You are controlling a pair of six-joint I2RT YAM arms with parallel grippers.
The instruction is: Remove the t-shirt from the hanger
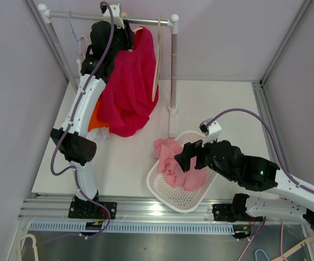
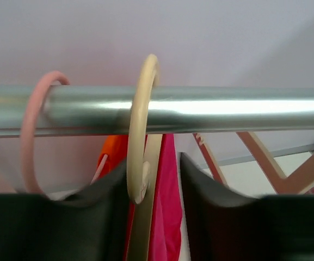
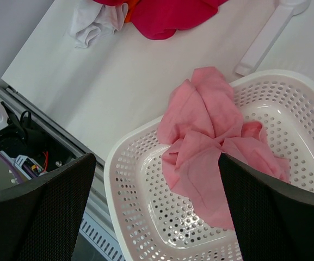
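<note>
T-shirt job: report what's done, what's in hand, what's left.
Done: one pink garment lies in the white basket, with the open right gripper above it, empty. In hand: the left gripper is at the rail, jaws apart either side of the cream hanger hook, not gripping. Left: the magenta t-shirt still hangs there.

Hooked over the rail (image 1: 108,16): a hanger (image 2: 140,136) and a second hanger (image 2: 29,141), side by side. Below the rail, the t-shirt (image 1: 127,87). Well in front of the rail, toward its right end, a basket (image 1: 176,200) on the table (image 1: 124,163), crumpled cloth (image 1: 173,160) inside.
</note>
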